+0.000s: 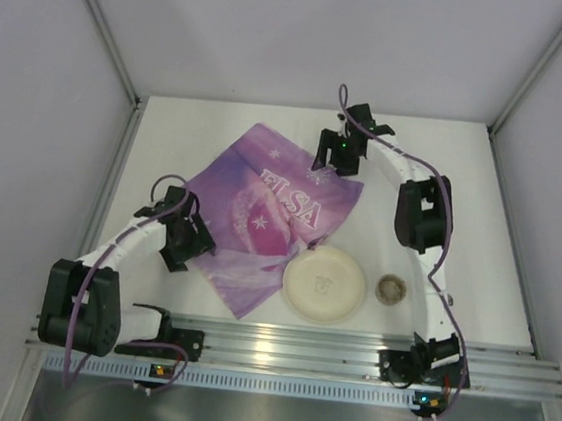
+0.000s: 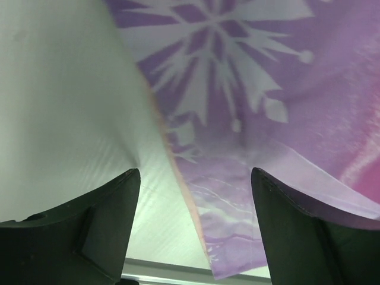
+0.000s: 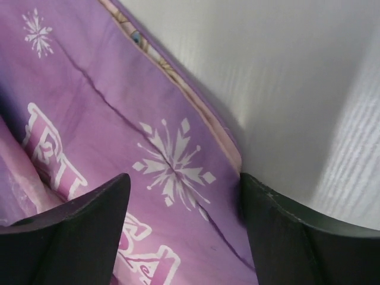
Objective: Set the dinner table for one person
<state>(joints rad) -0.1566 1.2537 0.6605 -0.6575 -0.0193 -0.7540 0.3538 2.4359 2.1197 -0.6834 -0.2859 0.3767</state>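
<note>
Straddling placemat [image 1: 260,218] edges, left hand [image 2: 196,175] and right hand [image 3: 184,178] gape released; plate [image 1: 324,285] touches its side.

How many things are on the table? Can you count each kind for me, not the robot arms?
Purple placemat: 1
Plate: 1
Small bowl: 1
Total: 3
</note>
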